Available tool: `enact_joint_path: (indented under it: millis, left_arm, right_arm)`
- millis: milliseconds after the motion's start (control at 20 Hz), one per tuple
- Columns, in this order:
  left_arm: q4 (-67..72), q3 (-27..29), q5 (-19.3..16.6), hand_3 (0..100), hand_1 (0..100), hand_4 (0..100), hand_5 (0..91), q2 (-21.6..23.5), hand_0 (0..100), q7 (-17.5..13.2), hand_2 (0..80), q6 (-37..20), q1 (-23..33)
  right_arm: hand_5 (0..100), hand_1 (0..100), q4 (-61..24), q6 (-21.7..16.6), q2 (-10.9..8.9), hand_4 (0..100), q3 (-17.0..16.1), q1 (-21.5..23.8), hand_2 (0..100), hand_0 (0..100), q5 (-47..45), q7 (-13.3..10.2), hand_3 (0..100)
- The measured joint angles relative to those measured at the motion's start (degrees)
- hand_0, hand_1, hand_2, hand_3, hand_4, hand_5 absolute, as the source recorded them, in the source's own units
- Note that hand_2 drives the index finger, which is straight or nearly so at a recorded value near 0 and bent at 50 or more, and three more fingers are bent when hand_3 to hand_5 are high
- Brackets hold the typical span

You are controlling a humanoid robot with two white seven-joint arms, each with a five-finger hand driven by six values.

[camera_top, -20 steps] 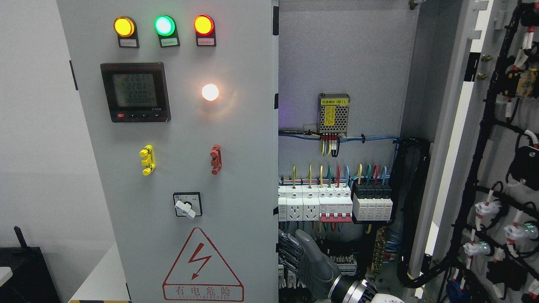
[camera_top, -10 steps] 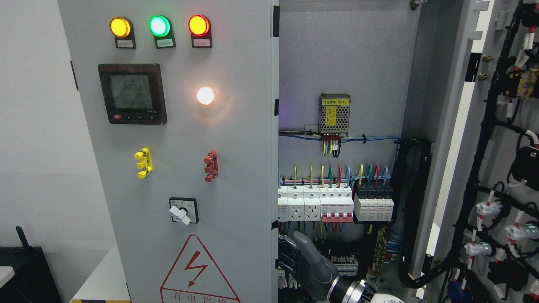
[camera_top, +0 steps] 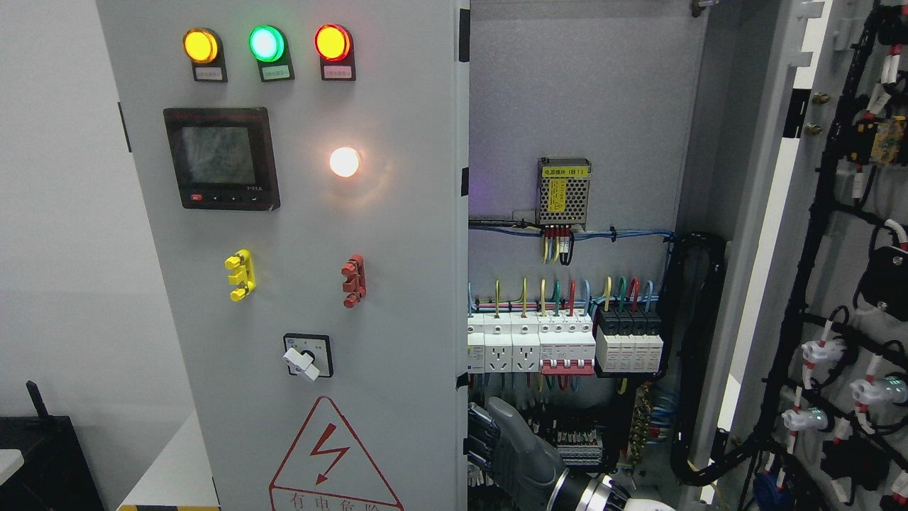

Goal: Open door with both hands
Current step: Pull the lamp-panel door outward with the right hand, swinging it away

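- While the left door (camera_top: 284,284) of the grey cabinet stands only slightly ajar at picture left, its face carries amber, green and red lamps (camera_top: 264,44), a dark meter (camera_top: 221,157), a lit white lamp (camera_top: 345,162), yellow (camera_top: 240,275) and red handles (camera_top: 352,281), a rotary switch (camera_top: 306,356) and a lightning warning triangle (camera_top: 335,461).
- Right hand (camera_top: 496,447): enters from lower right, fingers (camera_top: 481,434) curled around the free edge of the left door low down, thumb behind; closed on that edge.
- Cabinet interior: a yellow-labelled power supply (camera_top: 562,191) on the back panel, above a row of white breakers and sockets (camera_top: 560,348) with coloured wires; these lie just above the hand, not touching it.
- Right door (camera_top: 837,284): swung fully open at picture right, inner side showing black cable looms.
- Left hand: no part shows.
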Motion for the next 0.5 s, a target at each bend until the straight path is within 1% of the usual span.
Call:
enact_joint_path:
  millis: [200,351,501]
  left_arm:
    - [0.0,0.0,0.0,0,0,3,0.0,0.0,0,0.0,0.0,-0.04,0.0]
    - [0.0,0.0,0.0,0,0,3,0.0,0.0,0,0.0,0.0,-0.1,0.0]
    - [0.0,0.0,0.0,0,0,3,0.0,0.0,0,0.0,0.0,-0.12,0.0]
  right_arm:
    - [0,0,-0.96,0.24,0.03,0,0.21,0.38,0,11,-1.36,0.1,0]
    - [0,0,-1.92,1.99,0.05,0,0.38,0.98,0,11,-2.04,0.18,0]
    - [0,0,-2.85,2.9,0.08,0,0.55,1.55,0,11,-2.44,0.97,0]
